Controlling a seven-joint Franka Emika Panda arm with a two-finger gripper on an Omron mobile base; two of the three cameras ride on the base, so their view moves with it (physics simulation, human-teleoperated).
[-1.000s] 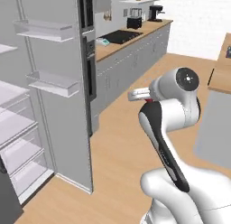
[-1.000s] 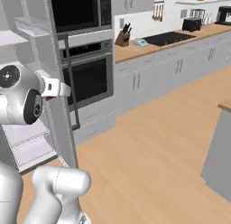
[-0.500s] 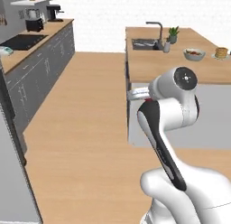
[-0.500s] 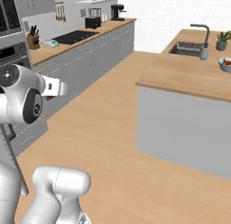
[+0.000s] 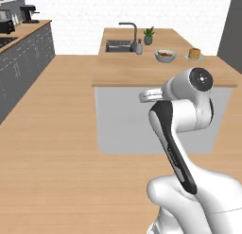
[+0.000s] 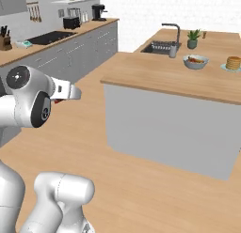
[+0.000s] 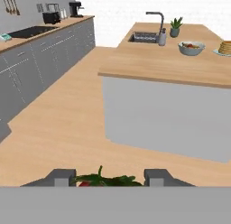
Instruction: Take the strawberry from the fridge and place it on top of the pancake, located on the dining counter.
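Observation:
Between my two dark fingertips [image 7: 61, 177] sits the strawberry [image 7: 113, 179], green leaves up, with a sliver of red beside them. My gripper [image 7: 109, 179] is shut on it and held at chest height, well short of the dining counter [image 5: 142, 75]. The hand [image 6: 68, 91] points toward that island [image 6: 155, 72]. The pancake [image 5: 194, 53] is a small golden stack on a pale plate near the counter's far right side, also visible as a stack [image 6: 233, 63] and at the edge [image 7: 224, 47]. The fridge is out of view.
A grey fruit bowl [image 5: 166, 55] stands left of the pancake. Behind it are a sink with tap [image 5: 124, 39] and a potted plant [image 5: 148, 35]. The wall counter with grey drawers [image 6: 56, 49] runs along the left. Open wooden floor [image 7: 63, 123] lies before the island.
The whole picture has swung from the open fridge past the wall counter to the dining counter, so the base has turned. The arm keeps its pose, with the gripper shut.

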